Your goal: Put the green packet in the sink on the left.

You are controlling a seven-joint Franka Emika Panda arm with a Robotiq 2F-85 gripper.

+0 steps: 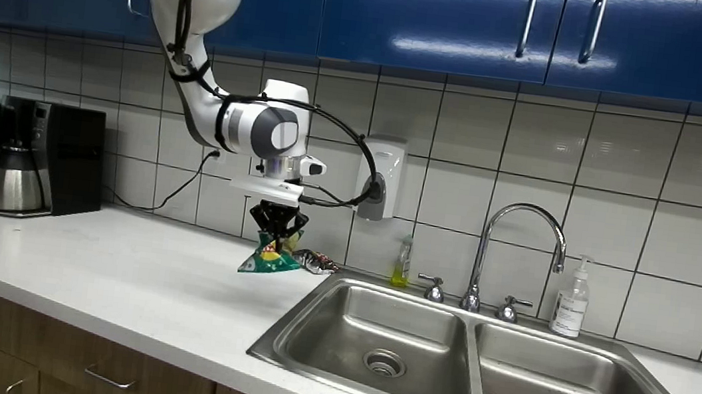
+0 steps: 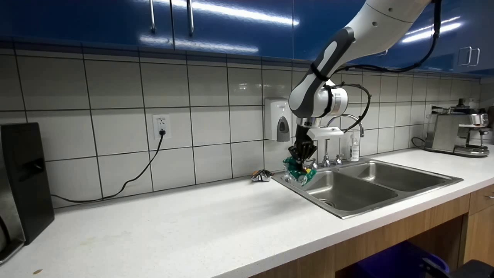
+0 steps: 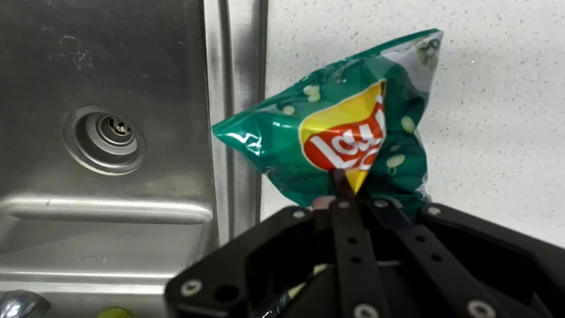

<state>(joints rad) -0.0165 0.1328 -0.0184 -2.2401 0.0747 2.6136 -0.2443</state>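
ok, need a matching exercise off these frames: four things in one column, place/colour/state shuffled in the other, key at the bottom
Column 1
1. green packet
2. pump bottle
3. upper cabinets
4. wall dispenser

Column 2
A. standing at the back edge of the sink
B. fixed to the tiled wall
C. pinched in the gripper
D. blue

Pairs: 1-C, 2-A, 3-D, 4-B
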